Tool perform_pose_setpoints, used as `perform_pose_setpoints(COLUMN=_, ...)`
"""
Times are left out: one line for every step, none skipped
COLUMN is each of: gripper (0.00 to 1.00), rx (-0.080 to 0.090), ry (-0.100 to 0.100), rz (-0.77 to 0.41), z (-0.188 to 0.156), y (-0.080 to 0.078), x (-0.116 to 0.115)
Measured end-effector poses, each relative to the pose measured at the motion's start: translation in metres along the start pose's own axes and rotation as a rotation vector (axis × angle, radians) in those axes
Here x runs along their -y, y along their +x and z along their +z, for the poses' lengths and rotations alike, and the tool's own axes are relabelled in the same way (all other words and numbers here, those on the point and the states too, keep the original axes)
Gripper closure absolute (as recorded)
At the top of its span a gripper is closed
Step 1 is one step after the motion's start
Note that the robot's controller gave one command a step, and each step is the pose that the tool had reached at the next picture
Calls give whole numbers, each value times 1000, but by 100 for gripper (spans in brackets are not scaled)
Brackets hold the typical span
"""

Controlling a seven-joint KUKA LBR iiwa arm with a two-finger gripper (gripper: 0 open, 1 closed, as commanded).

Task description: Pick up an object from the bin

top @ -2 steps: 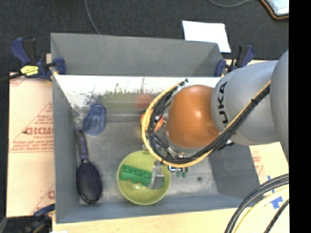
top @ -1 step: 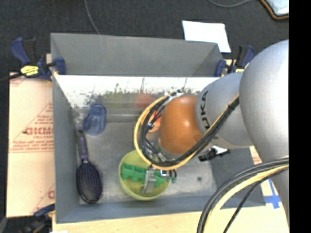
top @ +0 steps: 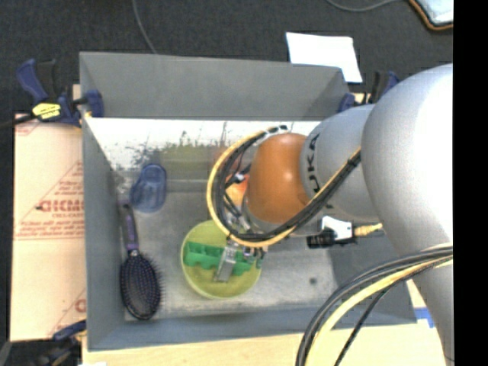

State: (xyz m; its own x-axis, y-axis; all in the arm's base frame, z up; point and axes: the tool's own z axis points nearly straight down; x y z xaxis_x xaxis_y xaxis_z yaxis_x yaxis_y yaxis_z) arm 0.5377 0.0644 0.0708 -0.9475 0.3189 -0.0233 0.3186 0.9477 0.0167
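Observation:
My gripper (top: 226, 264) reaches down under the orange wrist cover onto the front middle of the bin. Its grey metal tip sits on a bright green plastic piece (top: 201, 254) with blocky ridges. That green piece lies on a round yellow-green dish (top: 200, 279), and its right part is hidden behind the gripper. A hairbrush (top: 139, 280) with a purple handle and a dark oval head lies along the left wall, well apart from the gripper.
A translucent blue scoop-shaped thing (top: 149, 187) lies at the back left, near the brush handle's end. The big silver arm and its looped cables cover the bin's right half. Bare grey floor shows to the right of the dish.

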Motion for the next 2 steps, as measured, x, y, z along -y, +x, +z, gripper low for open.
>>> perform_pose_setpoints(gripper=100, rx=-7, ry=4, rz=-205, z=-6, y=27, x=7)
perform_pose_setpoints(gripper=100, rx=-7, ry=4, rz=-205, z=-6, y=27, x=7)
